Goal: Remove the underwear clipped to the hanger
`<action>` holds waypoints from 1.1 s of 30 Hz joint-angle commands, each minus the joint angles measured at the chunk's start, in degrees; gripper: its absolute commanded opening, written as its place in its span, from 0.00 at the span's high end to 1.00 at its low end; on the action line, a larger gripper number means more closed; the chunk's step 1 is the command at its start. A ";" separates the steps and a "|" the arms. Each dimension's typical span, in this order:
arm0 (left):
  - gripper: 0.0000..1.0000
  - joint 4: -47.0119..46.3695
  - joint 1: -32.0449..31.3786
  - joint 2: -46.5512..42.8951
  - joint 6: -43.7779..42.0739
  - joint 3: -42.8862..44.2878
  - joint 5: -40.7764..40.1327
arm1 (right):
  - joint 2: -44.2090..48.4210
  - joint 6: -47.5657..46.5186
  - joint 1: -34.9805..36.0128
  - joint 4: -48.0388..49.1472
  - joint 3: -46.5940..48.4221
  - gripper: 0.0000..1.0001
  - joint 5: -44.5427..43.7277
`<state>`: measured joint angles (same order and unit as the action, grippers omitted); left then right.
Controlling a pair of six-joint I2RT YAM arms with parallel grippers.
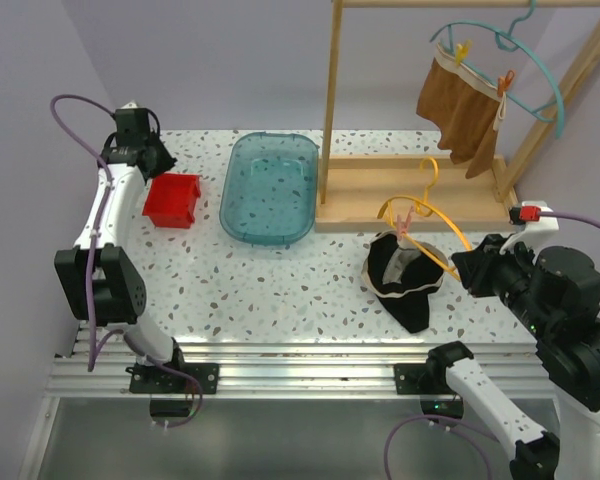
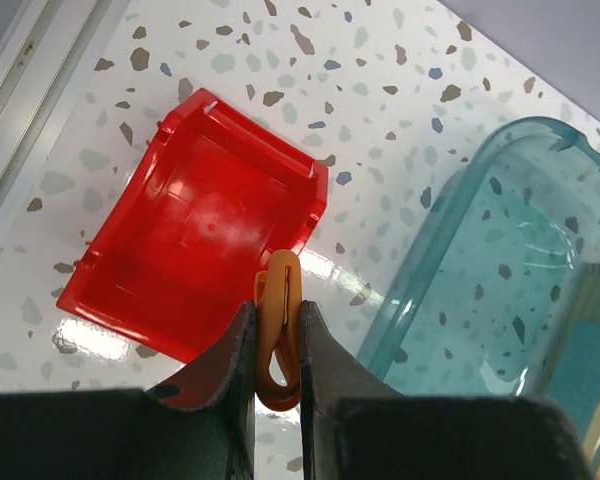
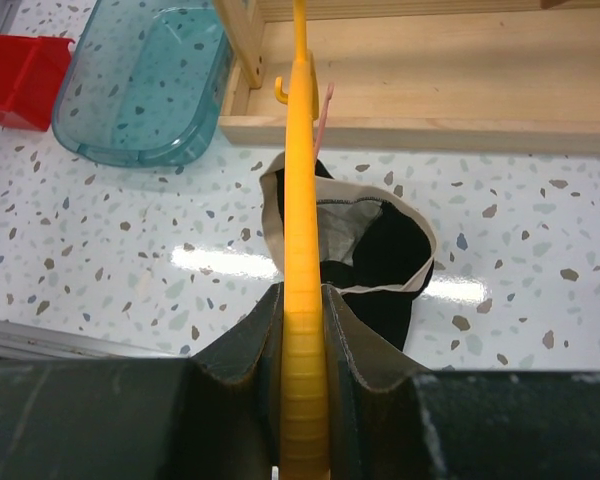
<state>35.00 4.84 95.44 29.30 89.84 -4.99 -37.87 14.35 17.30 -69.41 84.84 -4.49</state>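
The black underwear point(image 1: 400, 275) with beige waistband hangs above the table, held by a pink clip point(image 1: 404, 222) to a yellow hanger point(image 1: 432, 225). My right gripper point(image 1: 462, 266) is shut on the yellow hanger point(image 3: 302, 200), with the black underwear point(image 3: 380, 250) below it. The rust-brown underwear point(image 1: 462, 112) hangs clipped to a teal hanger point(image 1: 525, 75) on the wooden rack point(image 1: 410, 190). My left gripper point(image 1: 155, 160) is shut on an orange clip point(image 2: 278, 330) just above the red bin point(image 2: 195, 230).
A teal plastic tub point(image 1: 270, 186) stands between the red bin point(image 1: 172, 200) and the rack; it also shows in the left wrist view point(image 2: 500, 270) and the right wrist view point(image 3: 145, 80). The rack's wooden base point(image 3: 430, 90) lies just behind the black garment.
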 commanded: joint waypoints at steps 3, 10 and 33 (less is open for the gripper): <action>1.00 -1.17 0.61 5.98 -3.28 6.48 -3.87 | 0.78 0.42 0.01 1.47 0.15 1.00 1.50; 0.66 1.55 1.40 10.20 -2.76 8.33 -6.96 | 0.16 -0.02 -0.07 1.11 0.59 1.00 0.45; 0.00 -9.82 -18.87 -15.71 12.43 -10.98 30.89 | 2.88 -0.81 -0.07 5.60 -3.27 1.00 0.62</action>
<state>34.00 -5.39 85.60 34.28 84.47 11.57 -36.75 14.31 17.30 -68.47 82.08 -4.49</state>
